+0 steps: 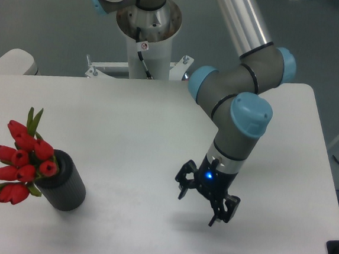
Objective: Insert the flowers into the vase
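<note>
Standing in the vase (63, 186), the flowers (22, 163) were seated stems-down, red buds fanned out over the rim toward the left. One narrow leaf stuck up above the top bud; another stretched out low to the left, over the counter. Vase was upright, dark and ribbed, at the near left corner of the white counter.

End effector (199, 206) was well apart from the vase, off to the right of it, over the near right part of the counter. Fingers spread, nothing between them. Tips pointed down at the counter top; they did not touch it. A faint shadow lay just under them. Blue light glowed on the end effector's body.

Arm (240, 103) rose from there through a grey wrist with light blue joint caps, then a silver tube running up out of view at top. Arm's white base column (146, 45) stood behind the counter's far edge, with a small sticker on it. A rounded pale object (12, 62) showed at far left.
</note>
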Action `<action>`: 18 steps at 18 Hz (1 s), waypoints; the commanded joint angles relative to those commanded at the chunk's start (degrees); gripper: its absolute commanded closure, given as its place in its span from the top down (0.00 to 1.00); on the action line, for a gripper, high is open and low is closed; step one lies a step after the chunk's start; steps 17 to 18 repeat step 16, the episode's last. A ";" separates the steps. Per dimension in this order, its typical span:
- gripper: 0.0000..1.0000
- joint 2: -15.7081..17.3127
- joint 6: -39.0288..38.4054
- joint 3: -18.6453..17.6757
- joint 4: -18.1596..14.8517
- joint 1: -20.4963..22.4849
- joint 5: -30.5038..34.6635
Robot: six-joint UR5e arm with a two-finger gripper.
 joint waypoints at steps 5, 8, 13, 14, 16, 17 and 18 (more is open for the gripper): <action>1.00 -2.11 3.53 3.79 -5.75 -0.79 5.38; 1.00 -2.82 4.32 3.70 -5.82 -1.84 9.06; 1.00 -2.73 6.16 3.18 -5.39 -2.11 10.22; 1.00 -2.73 6.78 3.09 -5.39 -2.11 10.22; 1.00 -2.73 6.96 3.00 -5.39 -2.29 10.22; 1.00 -2.73 6.96 3.00 -5.39 -2.29 10.22; 1.00 -2.73 6.96 3.00 -5.39 -2.29 10.22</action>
